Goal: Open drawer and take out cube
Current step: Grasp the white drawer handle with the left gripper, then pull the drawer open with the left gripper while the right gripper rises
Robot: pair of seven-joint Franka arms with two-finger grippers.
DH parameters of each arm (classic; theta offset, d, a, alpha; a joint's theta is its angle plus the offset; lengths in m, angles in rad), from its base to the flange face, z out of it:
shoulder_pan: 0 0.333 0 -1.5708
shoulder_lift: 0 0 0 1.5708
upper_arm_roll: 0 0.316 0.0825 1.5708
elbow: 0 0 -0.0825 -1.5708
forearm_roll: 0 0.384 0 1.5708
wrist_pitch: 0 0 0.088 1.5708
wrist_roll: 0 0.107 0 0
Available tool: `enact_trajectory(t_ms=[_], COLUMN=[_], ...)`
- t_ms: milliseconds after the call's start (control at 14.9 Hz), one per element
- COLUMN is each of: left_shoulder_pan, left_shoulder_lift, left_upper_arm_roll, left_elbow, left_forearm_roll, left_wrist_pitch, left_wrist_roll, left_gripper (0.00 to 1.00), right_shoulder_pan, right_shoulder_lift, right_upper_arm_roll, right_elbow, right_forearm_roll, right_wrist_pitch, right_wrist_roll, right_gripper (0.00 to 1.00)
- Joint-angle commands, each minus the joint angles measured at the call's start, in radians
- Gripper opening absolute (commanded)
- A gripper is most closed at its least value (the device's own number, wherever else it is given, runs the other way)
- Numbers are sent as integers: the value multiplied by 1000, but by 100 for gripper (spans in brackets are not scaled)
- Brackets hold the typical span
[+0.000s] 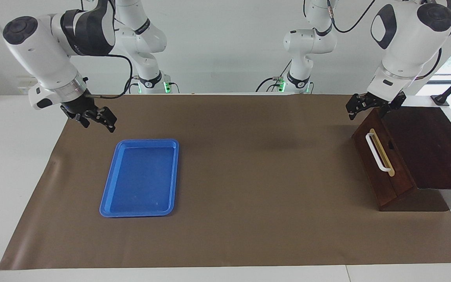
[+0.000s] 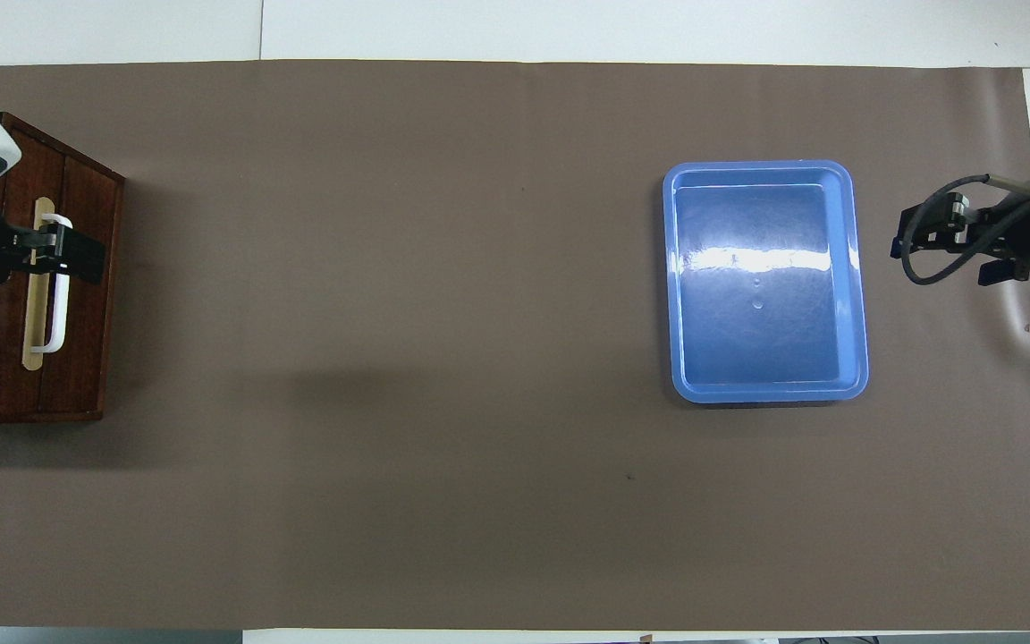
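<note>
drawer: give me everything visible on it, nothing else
The drawer is a dark brown wooden front set in a dark wooden box at the left arm's end of the table. It looks shut, so no interior or cube shows. A white bar handle sits on a pale gold strip across the front. The box rests on the brown mat. The left gripper hangs over the box's upper edge, above the handle; contact cannot be told.

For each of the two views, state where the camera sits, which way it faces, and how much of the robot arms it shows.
Facing view: high across the table, facing the robots; both arms show in part, cut off by the top edge, left gripper over the dark brown wooden drawer, right gripper beside the blue plastic tray.
Overhead view: above the middle of the table, looking straight down; only wrists and grippers show at the edges.
Shared: drawer, white bar handle, tray, brown mat, half a turn apart.
</note>
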Motion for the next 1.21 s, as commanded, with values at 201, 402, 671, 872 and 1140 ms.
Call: enact_trajectory(t_ms=[201,402,671,872,1140], left_shoulder_pan=[-66,-24,1,21,40], left_shoulder_lift=[95,92,96,89,87], left_upper_arm_roll=[8,12,12,8,8], left_elbow=[-161,-254,-301,-339,-359], left_forearm_roll=[262,325,372,374,374], left_wrist_pitch=[254,388,454,494,523], left_wrist_roll=[-179,-176,-176,-177,-176], left_gripper=[100,100,100,100,100], right_shoulder_pan=[26,41,54,55,55], right_shoulder_lift=[131,148,146,123,108], right_upper_arm_roll=[13,13,13,13,15], right_elbow=[101,92,31,-20,-60], right_forearm_roll=[116,194,298,344,378], right_wrist_pitch=[1,21,36,61,73], right_wrist_roll=[439,667,866,972,1018], right_gripper=[99,99,99,99,99])
